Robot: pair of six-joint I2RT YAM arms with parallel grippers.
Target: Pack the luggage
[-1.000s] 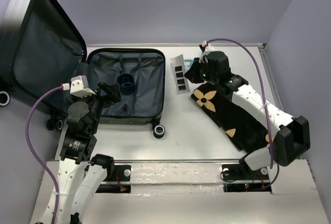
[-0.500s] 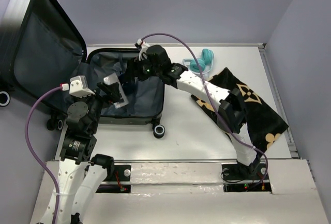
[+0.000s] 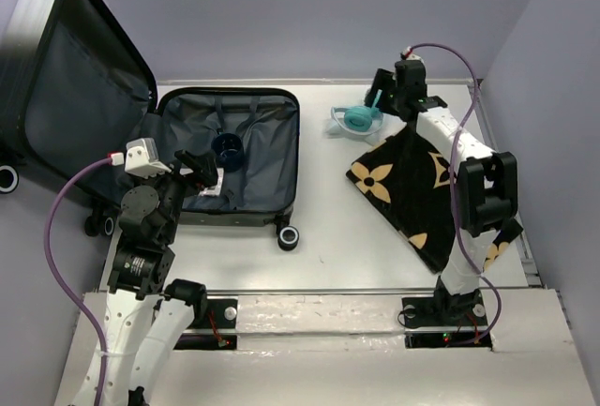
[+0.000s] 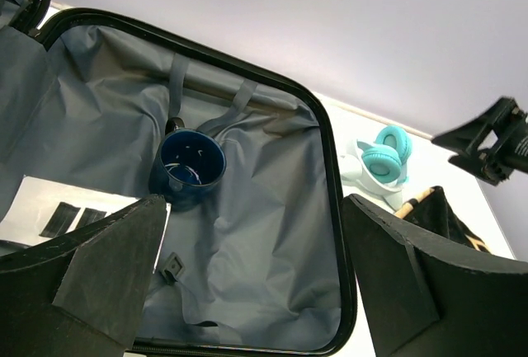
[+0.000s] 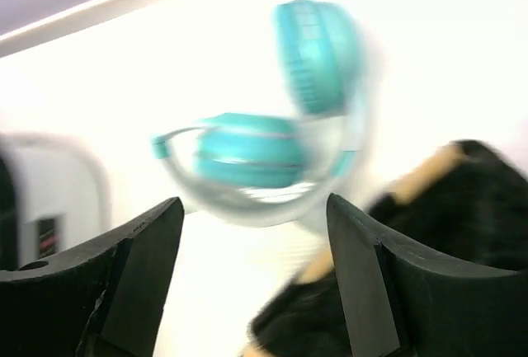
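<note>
The luggage (image 3: 234,157) lies open on the left half of the table (image 3: 328,237) in the overhead view. Its lid (image 3: 75,78) is propped up toward the upper left corner and its grey-lined tray lies flat, with one black wheel (image 3: 289,235) at the tray's lower right corner. A dark blue cup (image 3: 228,151) stands near the middle of the tray, and a white packet (image 3: 212,190) lies at its lower left, just below the left end effector (image 3: 200,167). Only the left wrist view shows that this end effector (image 4: 252,209) is spread wide with nothing between its fingers, that the cup (image 4: 188,167) is upright, and that the packet (image 4: 74,213) carries small black squares. At the upper right of the overhead view the right end effector (image 3: 382,95) hangs just beside teal headphones (image 3: 356,117), which rest on the table up and left of a black cloth with tan flowers (image 3: 412,181). Its spread cannot be read from there; the right wrist view, though blurred, shows its fingers (image 5: 136,266) wide apart, the headphones (image 5: 272,151) beyond them ungripped, and the cloth (image 5: 470,233) at lower right
</note>
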